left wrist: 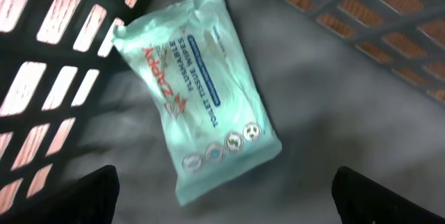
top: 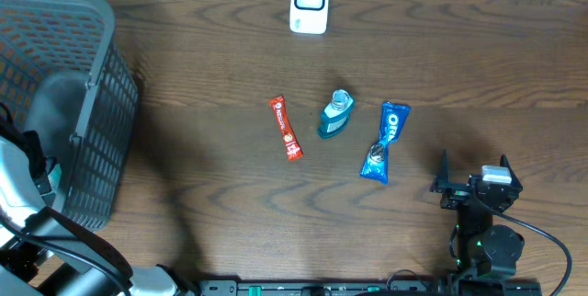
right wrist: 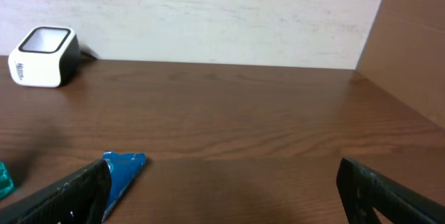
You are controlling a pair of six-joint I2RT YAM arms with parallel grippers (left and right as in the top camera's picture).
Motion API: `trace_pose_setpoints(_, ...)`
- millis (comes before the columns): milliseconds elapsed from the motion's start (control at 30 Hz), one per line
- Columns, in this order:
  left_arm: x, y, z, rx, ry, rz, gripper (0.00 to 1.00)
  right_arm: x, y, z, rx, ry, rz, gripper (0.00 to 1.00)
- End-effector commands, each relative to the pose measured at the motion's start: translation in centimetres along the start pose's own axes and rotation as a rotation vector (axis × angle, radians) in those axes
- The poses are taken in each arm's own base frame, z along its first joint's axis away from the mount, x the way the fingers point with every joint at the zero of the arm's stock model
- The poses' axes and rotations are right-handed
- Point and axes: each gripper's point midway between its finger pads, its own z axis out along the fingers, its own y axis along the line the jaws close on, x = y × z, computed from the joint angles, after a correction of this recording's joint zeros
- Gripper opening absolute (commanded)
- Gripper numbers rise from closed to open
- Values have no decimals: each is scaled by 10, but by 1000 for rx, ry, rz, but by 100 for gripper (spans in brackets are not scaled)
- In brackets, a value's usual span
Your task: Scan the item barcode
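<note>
Overhead: scanner (top: 309,3) stands at the far tabletop edge. Red sachet (top: 286,128), teal bottle (top: 336,115) and blue snack packet (top: 385,141) lie mid-tabletop, not touching. Right hand (top: 474,160) sits near the blue snack packet, fingers fully spread, empty. Risk: a grasp that leaves the barcode facing away gives no read.

Left wrist: left hand (left wrist: 222,175) is wide open and empty over a wipes pack (left wrist: 198,92) in the basket (top: 106,121). Lowering could snag the mesh wall.

Right wrist: scanner is well apart, far left. A crinkly wrapper may slip on the long carry.

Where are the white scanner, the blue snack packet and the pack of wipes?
white scanner (top: 310,4): overhead view, middle of its face.
blue snack packet (top: 385,140): overhead view, its middle.
pack of wipes (left wrist: 198,95): left wrist view, centre of its printed front.
</note>
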Motion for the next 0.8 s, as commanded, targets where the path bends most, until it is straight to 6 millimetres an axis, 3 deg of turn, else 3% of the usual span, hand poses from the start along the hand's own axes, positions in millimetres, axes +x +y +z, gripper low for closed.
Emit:
trace_pose_setpoints(0,-3,5,3,3,-29,-22,98,1,-2,0,9,1,10,99)
trace_pose_setpoints(433,-1,28,44,2,-45,-70,98,1,-2,0,9,1,10,99)
trace_pose_setpoints(767,-3,24,61,42,-66,-94,98,1,-2,0,9,1,10,99)
